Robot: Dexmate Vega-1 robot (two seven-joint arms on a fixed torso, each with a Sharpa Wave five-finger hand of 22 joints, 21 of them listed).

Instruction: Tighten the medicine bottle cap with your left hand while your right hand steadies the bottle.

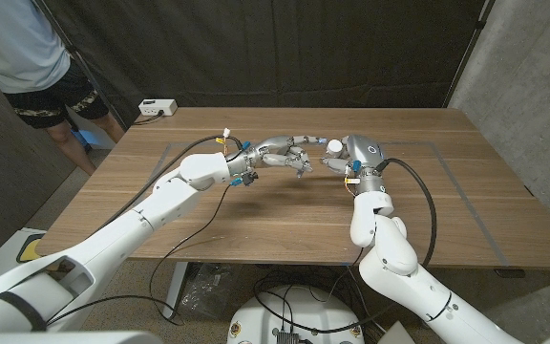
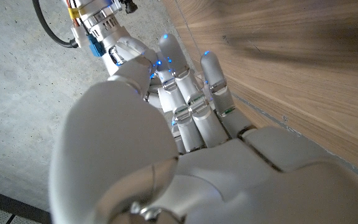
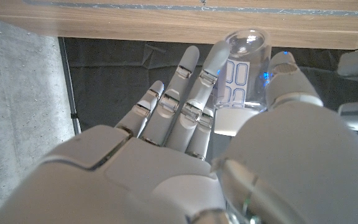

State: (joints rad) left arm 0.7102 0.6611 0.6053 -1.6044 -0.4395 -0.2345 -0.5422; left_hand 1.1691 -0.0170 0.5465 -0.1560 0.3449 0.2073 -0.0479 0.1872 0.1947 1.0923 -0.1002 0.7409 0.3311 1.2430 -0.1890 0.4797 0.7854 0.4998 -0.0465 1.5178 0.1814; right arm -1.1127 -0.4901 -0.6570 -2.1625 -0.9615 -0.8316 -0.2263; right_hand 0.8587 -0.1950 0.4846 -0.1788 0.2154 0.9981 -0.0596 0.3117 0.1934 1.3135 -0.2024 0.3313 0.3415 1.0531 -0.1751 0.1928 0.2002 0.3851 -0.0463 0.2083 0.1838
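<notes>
Medicine bottle (image 3: 244, 74), clear with white label, held upright above the surface, about mid-width, white cap (image 1: 335, 146) on top. Right hand (image 1: 359, 155) around the bottle, fingers (image 3: 191, 93) lying along its side, thumb on the other side. Left hand (image 1: 285, 153) reaches to the cap; can't tell whether its fingers (image 2: 194, 99) pinch it. Person (image 1: 36, 57) stands beyond the far left corner.

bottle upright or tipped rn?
Upright. In the head view the medicine bottle is held above the table with its white cap up, between the left hand and right hand.
</notes>
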